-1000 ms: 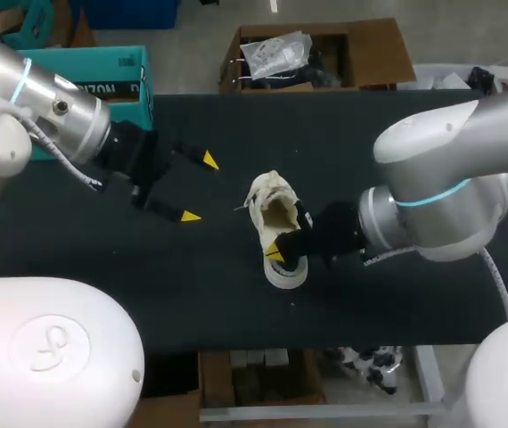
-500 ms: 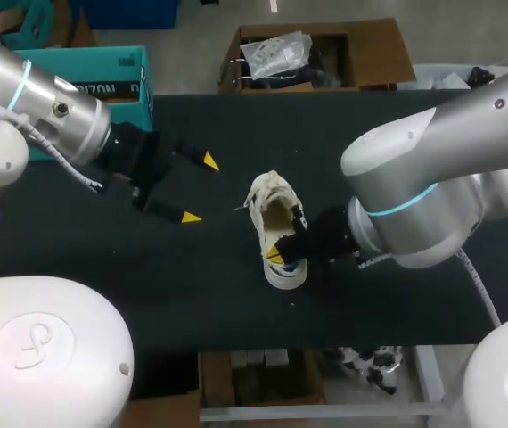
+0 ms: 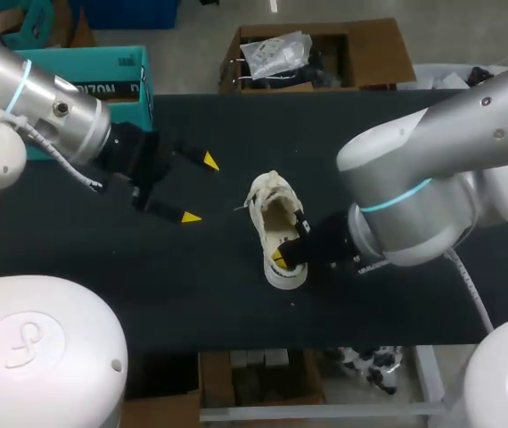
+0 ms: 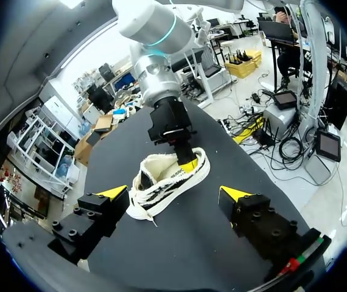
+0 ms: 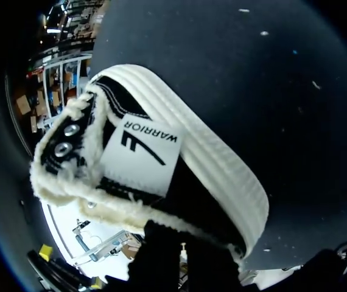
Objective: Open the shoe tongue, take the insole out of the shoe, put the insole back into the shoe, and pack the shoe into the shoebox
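Left wrist view gives us the clearest look at our right gripper [image 4: 185, 161]. It is sunk into the mouth of the shoe [image 4: 167, 179] at the heel end, and we cannot tell whether it is clamped on anything there or simply resting inside. Our left gripper [image 4: 175, 193] hangs spread wide above the table [image 3: 370, 134], holding nothing, with the shoe ahead of it and well apart.

The shoe lies near the middle of the table, heel toward us in the head view and toe pointing away. The teal box [image 3: 85, 67] at the far left corner is, we judge, the shoebox.

We expect the shoe to be light. Its canvas upper, frayed at the collar, looks soft and likely to fold under a pinch, while the ribbed white rubber band [image 5: 222, 176] round the heel looks stiff. So we would steady it by that band or the heel wall. The insole inside is probably thin and floppy and best taken at its heel edge.
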Robot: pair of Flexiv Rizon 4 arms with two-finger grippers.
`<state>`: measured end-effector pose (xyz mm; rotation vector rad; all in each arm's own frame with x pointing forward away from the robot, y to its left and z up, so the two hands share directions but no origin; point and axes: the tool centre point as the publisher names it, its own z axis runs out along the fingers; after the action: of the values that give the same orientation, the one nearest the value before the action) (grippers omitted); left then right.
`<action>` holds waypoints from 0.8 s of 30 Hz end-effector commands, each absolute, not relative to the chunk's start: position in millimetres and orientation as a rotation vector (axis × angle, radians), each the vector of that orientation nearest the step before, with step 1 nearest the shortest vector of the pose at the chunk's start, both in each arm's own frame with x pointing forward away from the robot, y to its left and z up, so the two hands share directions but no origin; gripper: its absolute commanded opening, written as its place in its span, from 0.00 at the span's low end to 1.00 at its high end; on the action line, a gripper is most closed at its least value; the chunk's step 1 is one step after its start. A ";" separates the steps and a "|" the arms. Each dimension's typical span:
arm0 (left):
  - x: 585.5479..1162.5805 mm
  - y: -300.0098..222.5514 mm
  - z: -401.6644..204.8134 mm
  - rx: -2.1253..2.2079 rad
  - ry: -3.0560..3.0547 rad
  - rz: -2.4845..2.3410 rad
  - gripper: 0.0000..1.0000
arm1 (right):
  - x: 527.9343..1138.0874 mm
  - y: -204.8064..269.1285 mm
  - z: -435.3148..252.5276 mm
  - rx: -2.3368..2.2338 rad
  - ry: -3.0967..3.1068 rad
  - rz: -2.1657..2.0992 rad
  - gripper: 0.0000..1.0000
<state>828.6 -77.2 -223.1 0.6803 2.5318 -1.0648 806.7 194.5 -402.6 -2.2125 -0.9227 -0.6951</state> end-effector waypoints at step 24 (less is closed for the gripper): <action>832.5 -84.5 -235.2 -0.335 2.885 -0.545 1.00 | 773.2 117.4 -288.6 -1.887 -1.103 -0.893 1.00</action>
<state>838.2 -77.7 -238.8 0.1649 2.7681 -1.0206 779.5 147.8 -303.7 -1.9333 -1.1146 -0.8884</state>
